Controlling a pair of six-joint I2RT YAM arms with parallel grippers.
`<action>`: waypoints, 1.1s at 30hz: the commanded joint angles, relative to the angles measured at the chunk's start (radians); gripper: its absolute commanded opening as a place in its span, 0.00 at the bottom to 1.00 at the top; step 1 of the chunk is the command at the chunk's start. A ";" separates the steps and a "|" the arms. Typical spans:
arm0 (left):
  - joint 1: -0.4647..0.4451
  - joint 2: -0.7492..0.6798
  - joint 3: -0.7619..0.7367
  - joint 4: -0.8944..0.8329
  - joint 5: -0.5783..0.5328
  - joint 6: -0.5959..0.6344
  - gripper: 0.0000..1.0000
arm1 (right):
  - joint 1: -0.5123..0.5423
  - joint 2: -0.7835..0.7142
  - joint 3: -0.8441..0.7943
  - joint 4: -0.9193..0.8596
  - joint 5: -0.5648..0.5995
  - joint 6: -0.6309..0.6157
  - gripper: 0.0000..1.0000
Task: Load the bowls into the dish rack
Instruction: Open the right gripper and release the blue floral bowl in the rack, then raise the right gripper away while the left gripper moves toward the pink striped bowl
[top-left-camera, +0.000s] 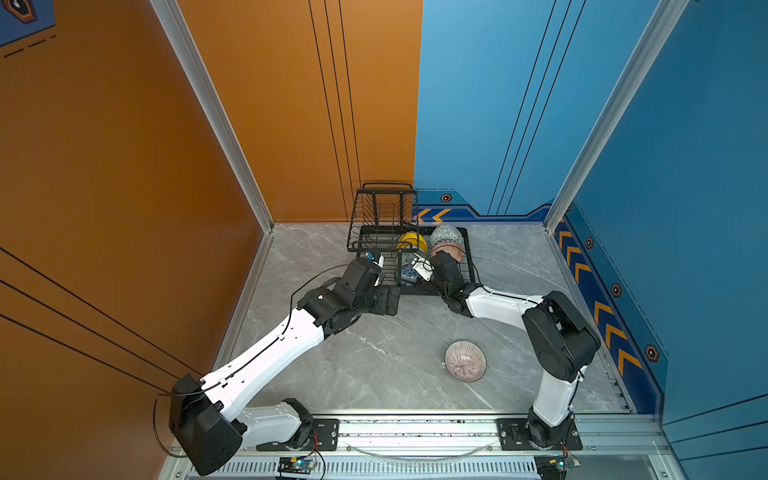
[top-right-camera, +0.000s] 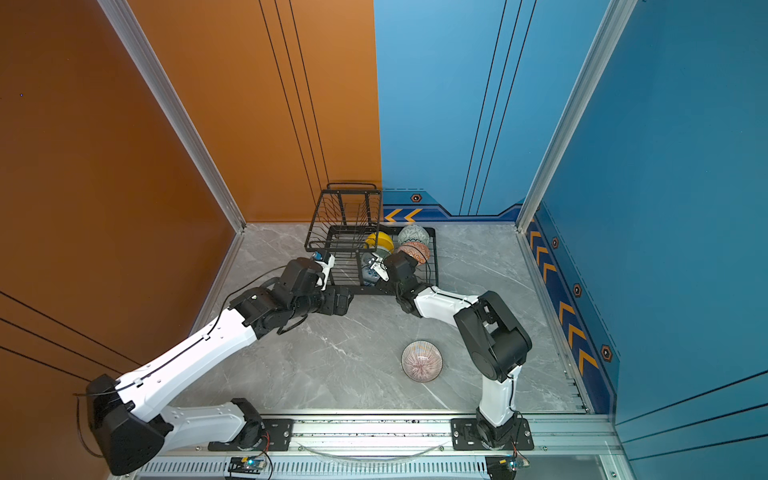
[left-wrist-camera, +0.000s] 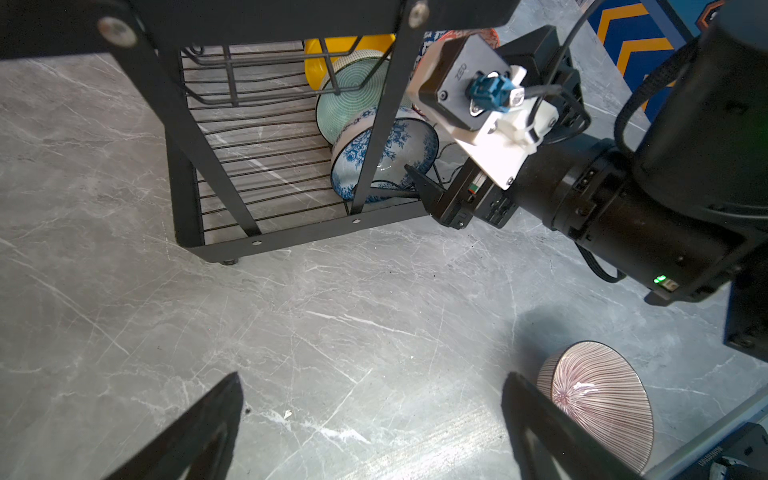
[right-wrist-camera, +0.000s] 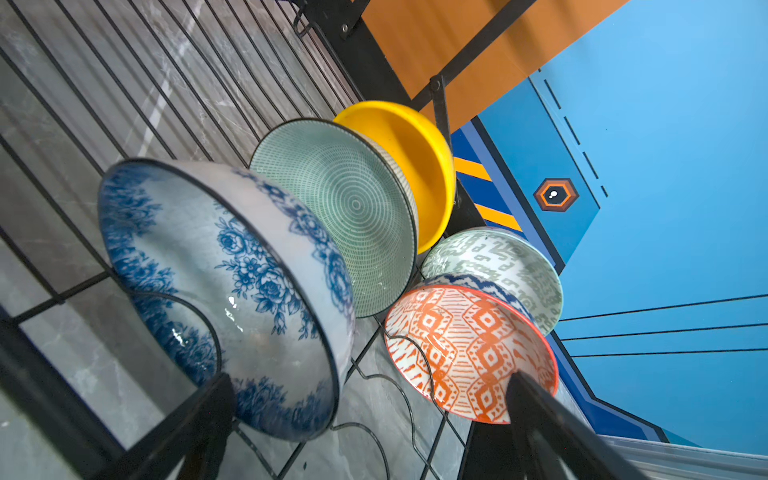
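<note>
**A:** Wide shot first. The grey marble table (top-left-camera: 374, 374) fills the cell floor, and at its far edge stands the black wire dish rack (top-left-camera: 388, 192), with the raised basket tier on the left and the lower tray running out to the right.

**B:** Both arms are in at it! The left arm (top-left-camera: 266, 353) stretches to the rack's near left corner. The right arm (top-left-camera: 498, 305) bends in from the other side, its wrist over the lower tray.

**A:** Bowls now. Five are in that lower tray, all standing on edge. One row has the yellow bowl (right-wrist-camera: 415, 166) farthest back, the mint ringed bowl (right-wrist-camera: 345, 212) just in front of it, then the blue-and-white floral bowl (right-wrist-camera: 224, 291) nearest the front.

**B:** In the next row to the right, the grey-green geometric bowl (right-wrist-camera: 498, 266) stands behind and the orange diamond bowl (right-wrist-camera: 465, 345) close in front.

**A:** And the sixth (the pinkish striped bowl (top-left-camera: 465, 360)) sits mouth up on the table, well apart from the rack, near the right arm's elbow.

**B:** Jaws? The right jaws stand wide apart just by the floral bowl. One finger (right-wrist-camera: 195, 419) crosses its lower rim in the wrist view, and I cannot tell whether it touches.

**A:** The left jaws are spread wide too, over bare table just in front of the rack, with only marble between them.
</note>
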 joint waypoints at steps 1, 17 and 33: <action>-0.009 -0.029 0.010 -0.014 -0.017 0.004 0.98 | -0.003 -0.051 -0.027 0.003 0.022 -0.004 1.00; -0.041 -0.096 -0.034 -0.023 -0.040 -0.044 0.98 | 0.010 -0.252 -0.150 -0.078 0.054 0.062 1.00; -0.297 -0.048 -0.082 -0.020 -0.104 -0.159 0.98 | -0.193 -0.335 0.162 -0.813 -0.307 0.525 1.00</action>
